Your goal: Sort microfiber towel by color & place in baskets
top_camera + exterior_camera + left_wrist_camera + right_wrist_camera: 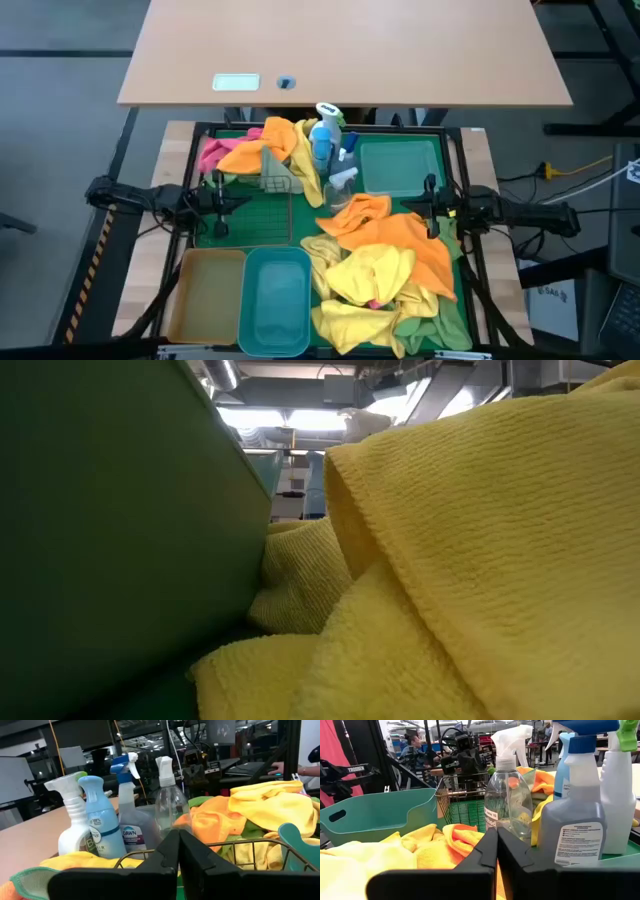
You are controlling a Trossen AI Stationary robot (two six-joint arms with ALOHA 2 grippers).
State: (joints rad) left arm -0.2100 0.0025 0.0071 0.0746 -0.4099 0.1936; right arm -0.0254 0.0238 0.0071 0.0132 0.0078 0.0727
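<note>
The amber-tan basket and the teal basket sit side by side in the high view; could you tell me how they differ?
The amber-tan basket is translucent tan plastic, while the teal basket is opaque blue-green. The amber-tan basket lies at the outer left edge, away from the towels; the teal basket sits between it and the pile of yellow towels, beside the pile. Both are rectangular, open-topped and hold no towels yet.

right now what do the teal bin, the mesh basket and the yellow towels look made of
Teal bin: looks like smooth moulded plastic, slightly glossy, rounded corners. Mesh basket: thin metal wire grid, likely coated. Yellow towels: soft microfiber cloth, matte, with a fine ribbed weave visible in the low view.
</note>
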